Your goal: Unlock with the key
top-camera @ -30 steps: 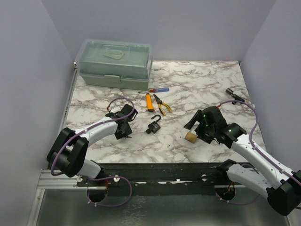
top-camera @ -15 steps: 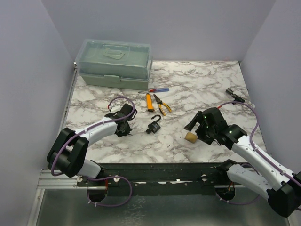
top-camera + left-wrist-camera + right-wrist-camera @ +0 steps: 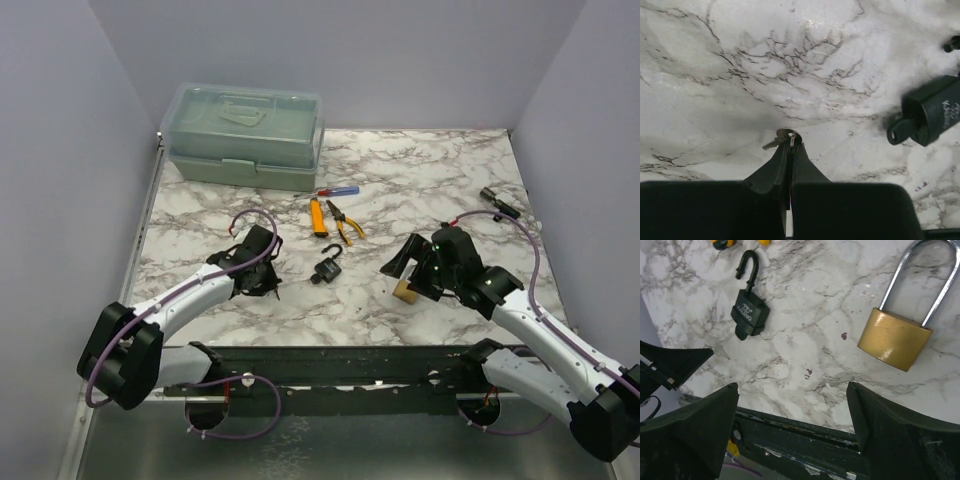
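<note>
On the table beside the black padlock | left gripper was closed on the key | right gripper was seen open above the brass padlock | key was judged light, stiff, slippery; best pinched flat across its bow

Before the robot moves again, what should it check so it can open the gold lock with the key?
1. Key pinched in the left jaws: ok, they are shut on it.
2. Right jaws open: ok, spread wide.
3. Brass padlock in front of the right jaws, shackle closed: ok.
4. Brass padlock's keyhole facing the key: cannot tell, the keyhole is hidden.
5. Key blade sticking out far enough: cannot tell.
6. Black padlock out of the way: ok, it lies apart with its shackle open.
</note>
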Robot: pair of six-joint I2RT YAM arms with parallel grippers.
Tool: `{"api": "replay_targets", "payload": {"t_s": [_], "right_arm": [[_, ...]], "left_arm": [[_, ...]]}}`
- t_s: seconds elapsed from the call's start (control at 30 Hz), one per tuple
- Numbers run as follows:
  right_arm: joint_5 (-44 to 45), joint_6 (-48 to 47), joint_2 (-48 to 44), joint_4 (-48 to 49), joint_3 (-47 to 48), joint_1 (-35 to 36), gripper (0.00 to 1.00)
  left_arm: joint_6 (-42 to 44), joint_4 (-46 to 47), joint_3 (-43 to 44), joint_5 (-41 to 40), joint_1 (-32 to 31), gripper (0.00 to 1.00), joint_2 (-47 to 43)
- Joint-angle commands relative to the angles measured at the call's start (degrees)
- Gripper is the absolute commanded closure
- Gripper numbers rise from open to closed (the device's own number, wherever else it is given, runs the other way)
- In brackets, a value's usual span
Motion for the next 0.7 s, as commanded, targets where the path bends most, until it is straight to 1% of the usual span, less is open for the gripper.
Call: {"api": "replay_targets", "payload": {"t_s": [0.0,0.2,0.3,0.37,0.47,0.53,0.6,0.67], "right_arm": [[-9.2,-4.3,-0.6,9.2,-1.7,-0.2,0.05],[-16.4,-5.0,0.8,18.3,-4.1,0.2,0.07],[-21.2,-6.0,1.2,24.7,-5.8,1.0,0.08],[-24.1,-7.1,1.6,29.1,-6.7,1.9,0.09],[-27.1,-11.4,2.4,34.6,-7.0,4.3,0.09],[-27.2,-15.4,2.9,37.0,-6.9,6.6,0.09],[-24.9,-19.0,3.2,38.5,-6.9,8.9,0.10],[-22.8,-22.9,3.7,41.5,-7.8,11.2,0.13]], "left_arm": [[1.5,1.2,-1.2,6.2,0.0,1.00,-6.3],[1.2,1.3,-2.2,9.9,0.0,1.00,-12.5],[0.9,1.3,-1.9,12.5,0.0,1.00,-14.8],[0.9,1.3,-1.4,14.2,0.0,1.00,-15.9],[0.3,1.1,-0.2,17.7,0.0,1.00,-16.7],[-0.4,1.0,0.9,21.1,0.0,1.00,-17.0],[-1.1,0.3,2.0,23.7,0.0,1.00,-16.9],[-1.7,-0.3,3.1,26.3,0.0,1.00,-16.9]]}}
